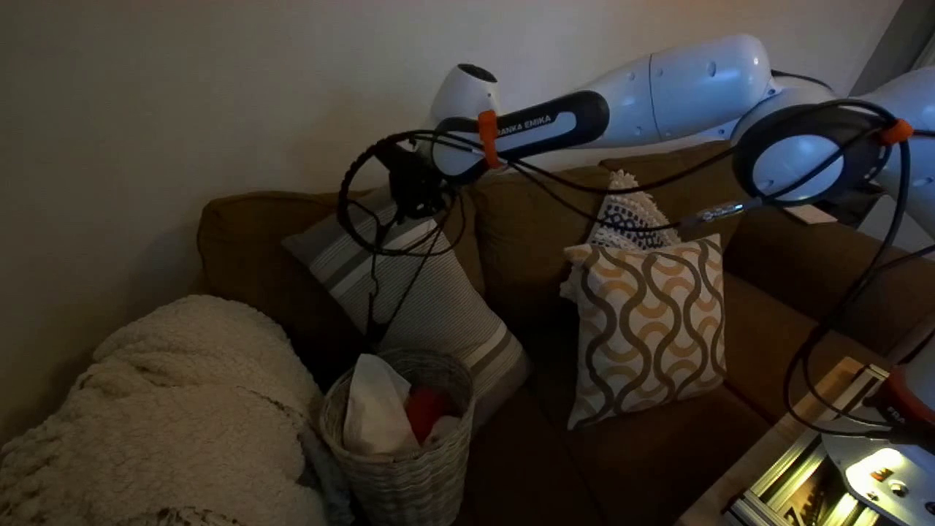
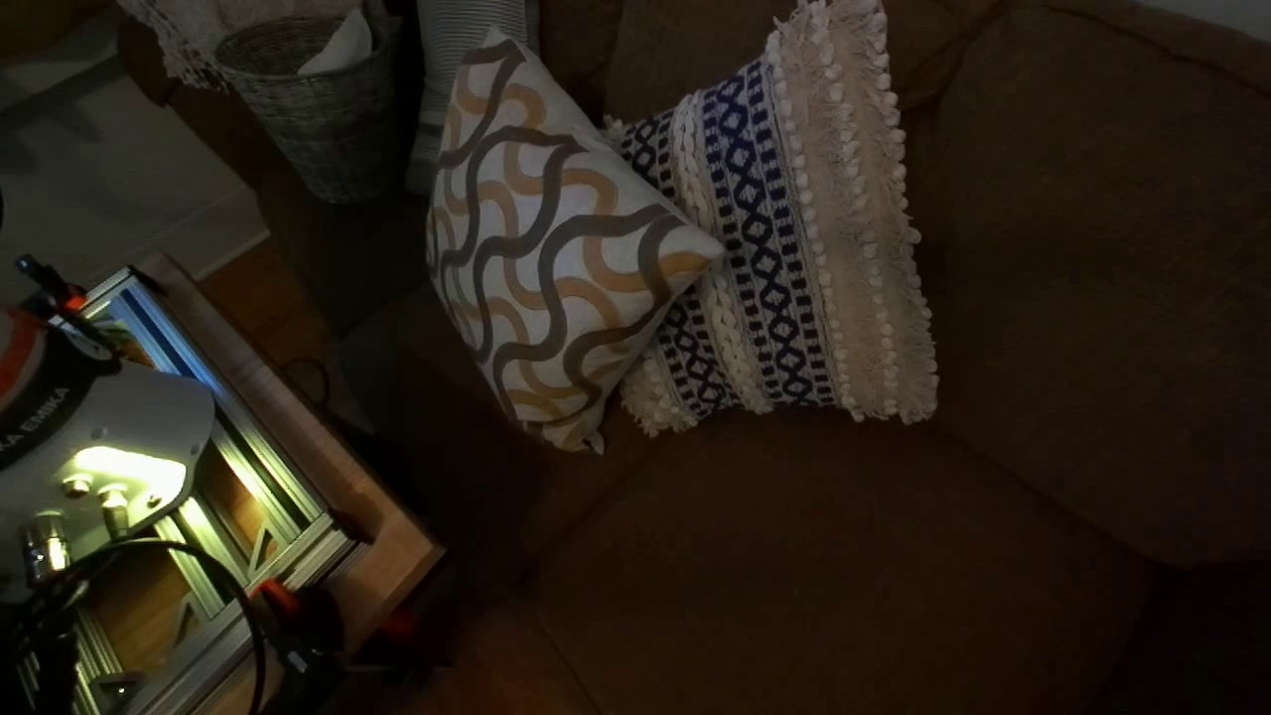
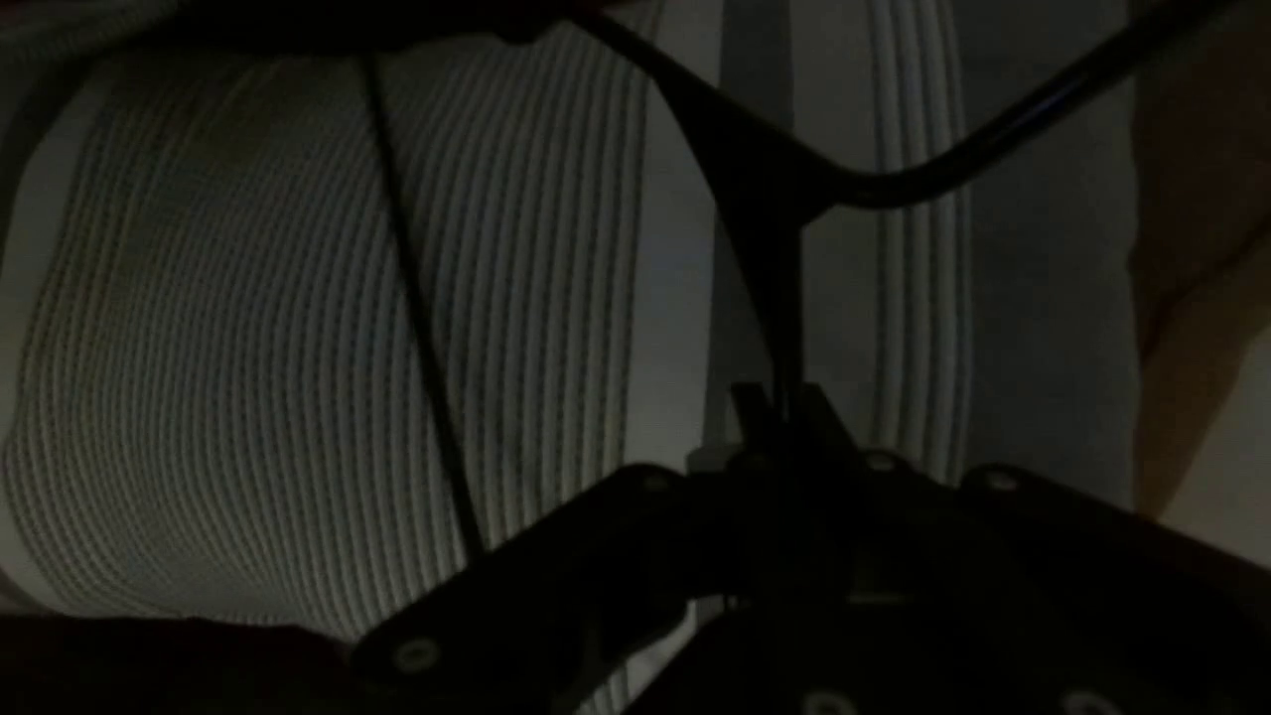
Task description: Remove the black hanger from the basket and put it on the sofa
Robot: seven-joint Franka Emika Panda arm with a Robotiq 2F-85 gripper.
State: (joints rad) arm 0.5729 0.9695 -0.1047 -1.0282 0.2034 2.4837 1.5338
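In the wrist view the gripper (image 3: 784,405) has its fingertips drawn nearly together, pinching one black hanger (image 3: 760,189) by a narrow web; from there the hanger widens into a flat wedge and sends off a rounded rod with a faint sheen, while a thin straight bar runs apart from the grip. In an exterior view the hanger dangles with its lower end near the rim of the basket (image 1: 409,478); whether they touch, I cannot tell. One black cable (image 1: 342,201) rings the gripper there and crosses the hanger. Behind leans a striped cushion (image 3: 556,298) of ribbed grey and off-white fabric, tilted against the brown sofa (image 2: 814,556). The single basket is round and woven, holding a soft-looking white piece (image 1: 376,409), something red (image 1: 426,410) and a smaller pale bit (image 1: 442,429). Just beside it bulges a cream blanket (image 1: 197,402), shaggy and thickly folded. Farther along are two more cushions, making three: a wavy-patterned cushion (image 1: 650,329) in grey, ochre and white, overlapping a fringed cushion (image 2: 765,238) with dark blue diamonds. Well apart from the basket, a wooden table (image 2: 397,556) bears a metal frame (image 2: 268,462) and the arm's base (image 2: 129,417). Behind the sofa rises a plain wall (image 1: 219,95).
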